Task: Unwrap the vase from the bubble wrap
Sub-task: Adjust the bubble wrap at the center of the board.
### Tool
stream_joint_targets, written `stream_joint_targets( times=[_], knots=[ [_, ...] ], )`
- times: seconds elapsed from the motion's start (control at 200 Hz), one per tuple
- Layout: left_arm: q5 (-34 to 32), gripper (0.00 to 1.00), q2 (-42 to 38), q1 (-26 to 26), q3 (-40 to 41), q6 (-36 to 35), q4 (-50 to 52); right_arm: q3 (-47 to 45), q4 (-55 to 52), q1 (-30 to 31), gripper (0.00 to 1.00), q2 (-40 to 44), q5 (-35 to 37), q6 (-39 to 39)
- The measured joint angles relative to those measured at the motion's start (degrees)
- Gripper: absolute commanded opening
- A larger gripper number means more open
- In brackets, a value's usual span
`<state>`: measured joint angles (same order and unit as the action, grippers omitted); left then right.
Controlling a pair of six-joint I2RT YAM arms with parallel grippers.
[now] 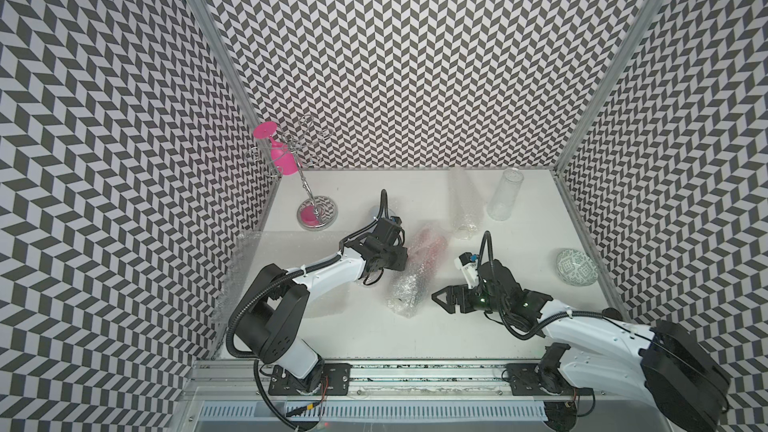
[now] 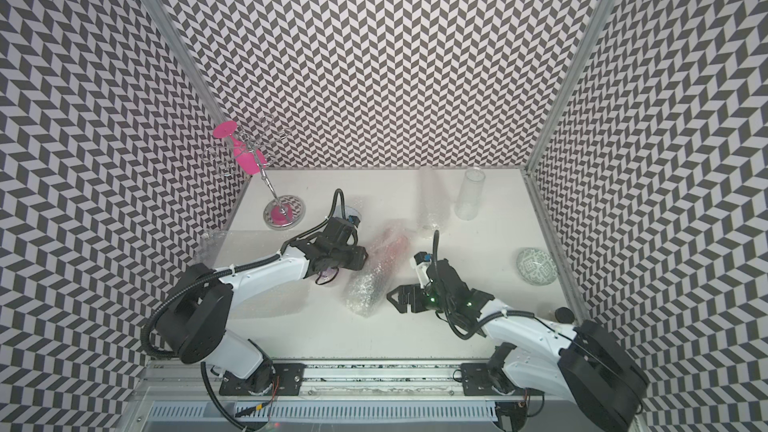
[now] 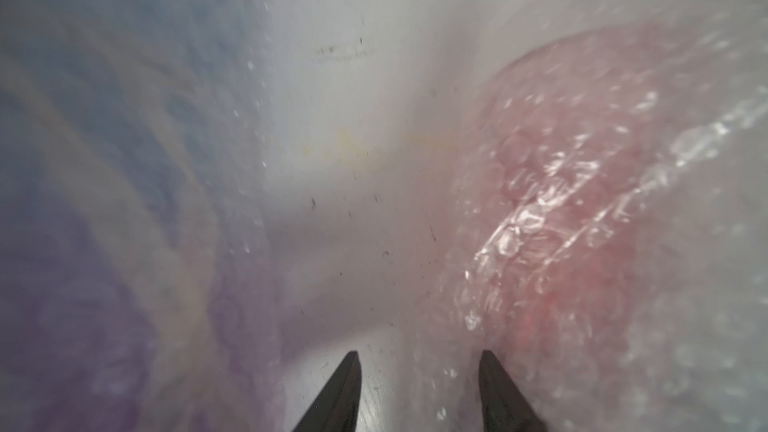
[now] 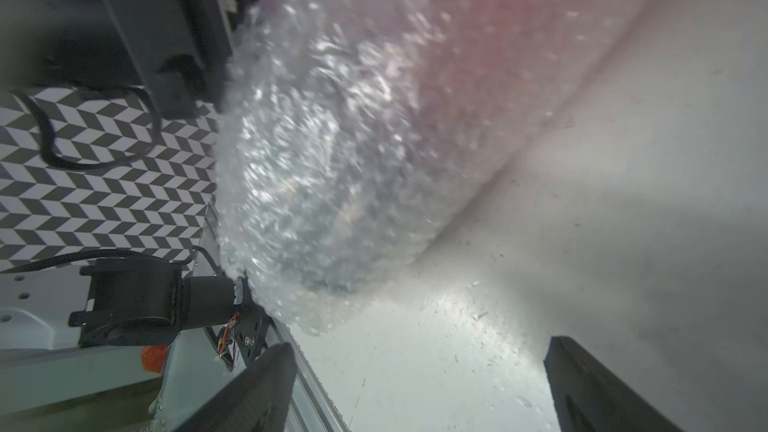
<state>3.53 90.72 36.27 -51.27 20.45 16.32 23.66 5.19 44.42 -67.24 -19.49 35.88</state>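
A red vase lies on its side mid-table, rolled in clear bubble wrap; both top views show it, the wrap loose and crumpled at its near end. My left gripper points down at the bundle's left flank. In the left wrist view its jaws stand apart over the table, one fingertip against the wrap's edge, and the vase glows red through the bubbles. My right gripper is open just right of the bundle's near end, and its wrist view shows nothing between its fingers.
A clear glass cylinder and a standing roll of bubble wrap are at the back. A patterned bowl sits at the right edge. A wire rack holding a pink glass is back left. A loose wrap sheet covers the left side.
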Motion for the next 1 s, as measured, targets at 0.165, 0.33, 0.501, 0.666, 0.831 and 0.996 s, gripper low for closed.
stream_joint_targets(
  times=[0.165, 0.33, 0.501, 0.666, 0.831, 0.996],
  knots=[
    [3.0, 0.45, 1.6, 0.6, 1.2, -0.5, 0.5, 2.6, 3.5, 2.2, 0.96, -5.3, -2.1, -1.4],
    [4.6, 0.44, 1.7, 0.5, 2.7, -0.1, -0.1, 2.9, 5.4, 2.4, 0.95, -7.0, -3.3, -2.1],
    [5.4, 0.46, 1.7, 0.4, 3.2, 0.6, 0.0, 4.1, 3.4, 2.4, 0.96, -7.0, -2.9, -3.5],
    [5.4, 0.51, -0.1, 0.5, 3.2, 1.4, 2.8, 4.2, 1.7, 2.7, 0.99, -4.9, -2.3, -4.0],
    [5.4, 0.52, -5.8, 1.1, 3.2, 1.5, 7.4, 2.6, 0.4, 3.7, 1.0, 1.2, -1.3, -3.8],
    [5.1, 0.56, -11.7, 1.8, 3.3, 2.0, 10.7, 0.1, 0.0, 4.6, 1.0, 5.8, -0.9, -3.1]
  ],
)
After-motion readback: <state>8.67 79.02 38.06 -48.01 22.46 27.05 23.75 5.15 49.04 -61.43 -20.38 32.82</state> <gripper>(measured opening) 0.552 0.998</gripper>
